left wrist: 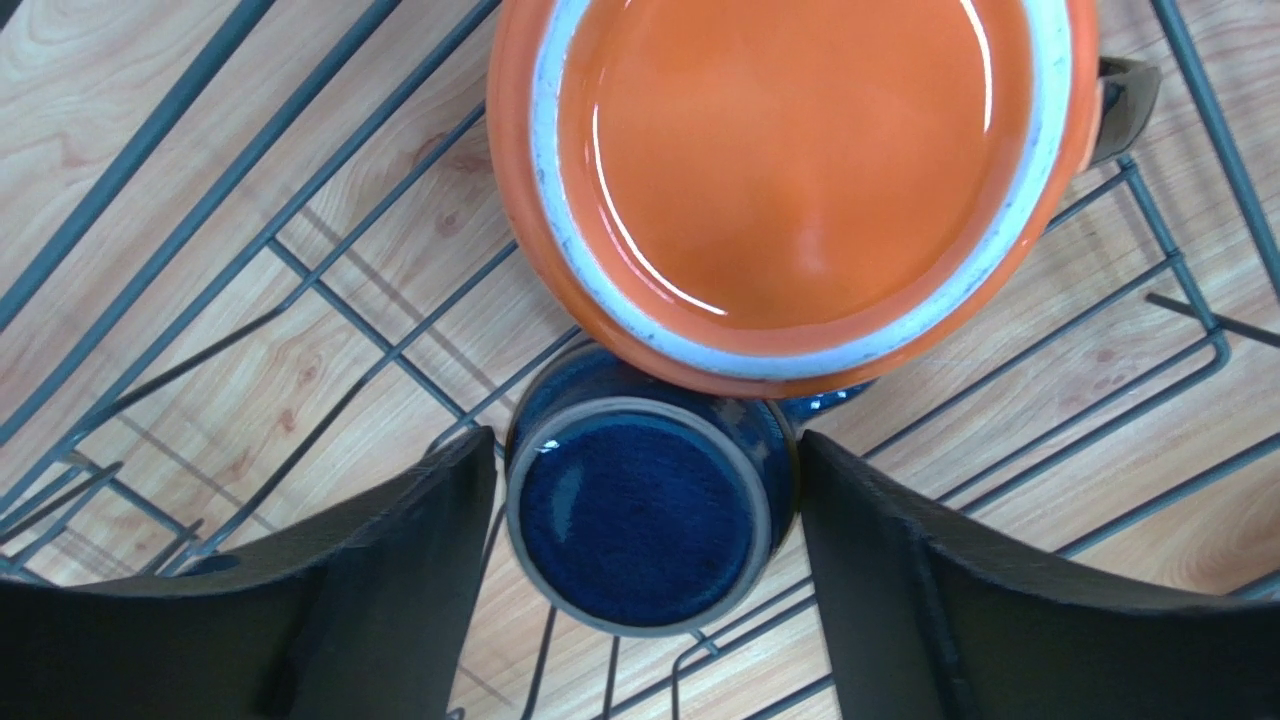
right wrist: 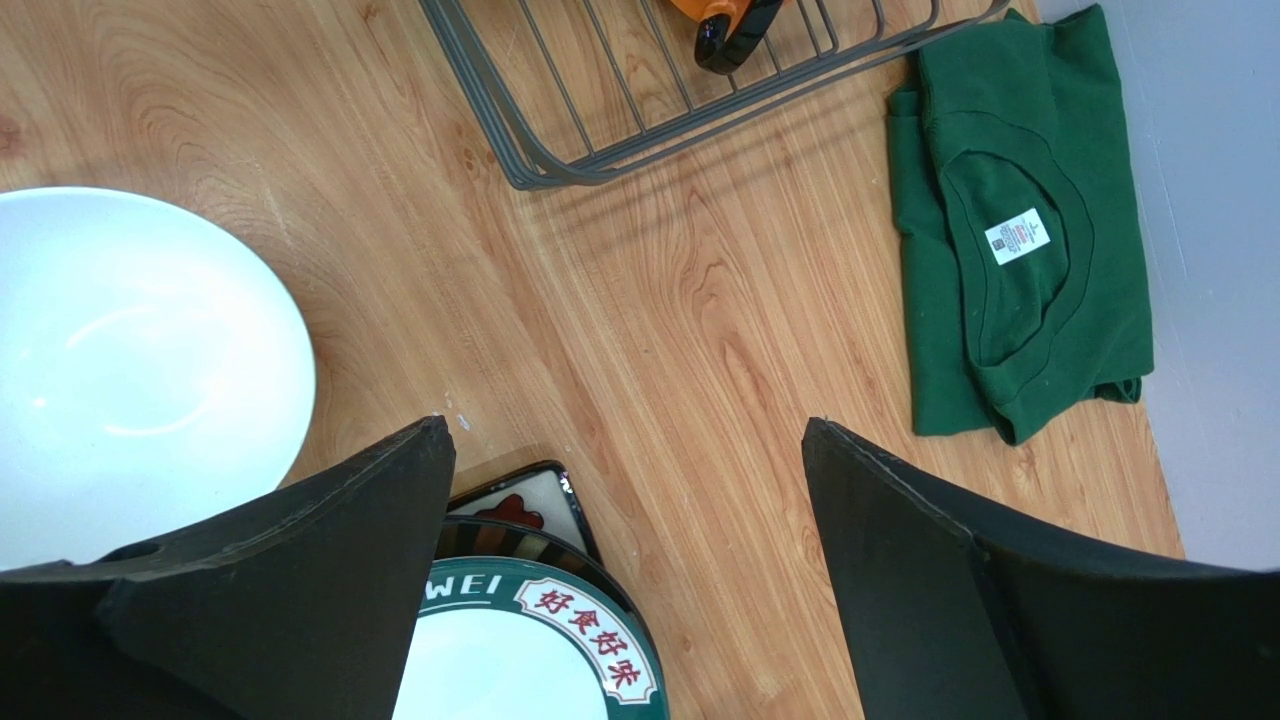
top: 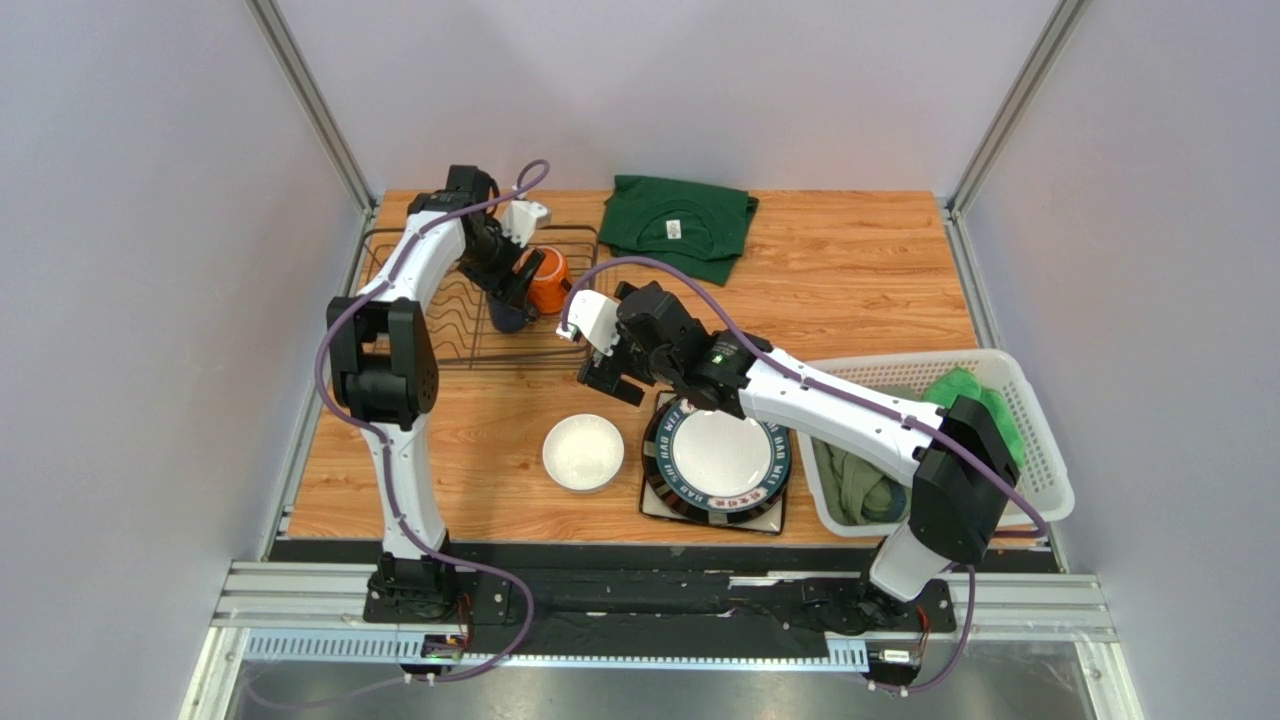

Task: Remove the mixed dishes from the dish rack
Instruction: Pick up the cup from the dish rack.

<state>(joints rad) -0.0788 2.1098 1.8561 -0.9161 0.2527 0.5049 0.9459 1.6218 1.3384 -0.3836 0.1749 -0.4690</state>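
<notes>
The dish rack (top: 436,323) (left wrist: 346,315) (right wrist: 601,105) stands at the back left and holds two mugs. In the left wrist view the dark blue mug (left wrist: 643,518) (top: 508,315) sits between my left gripper's (left wrist: 646,438) (top: 504,293) fingers, which flank it closely with slim gaps. The orange mug (left wrist: 796,150) (top: 549,278) (right wrist: 721,23) touches it just beyond. My right gripper (right wrist: 627,428) (top: 601,353) hovers open and empty over bare table. The small white bowl (top: 583,452) (right wrist: 135,360) and the round dark-rimmed plate (top: 718,455) (right wrist: 511,660), stacked on the square plate (top: 774,518) (right wrist: 519,495), lie on the table.
A folded green shirt (top: 679,222) (right wrist: 1022,225) lies at the back centre. A white slatted laundry basket (top: 1037,435) with green cloth (top: 984,405) stands at the right edge. Grey walls enclose the table on three sides.
</notes>
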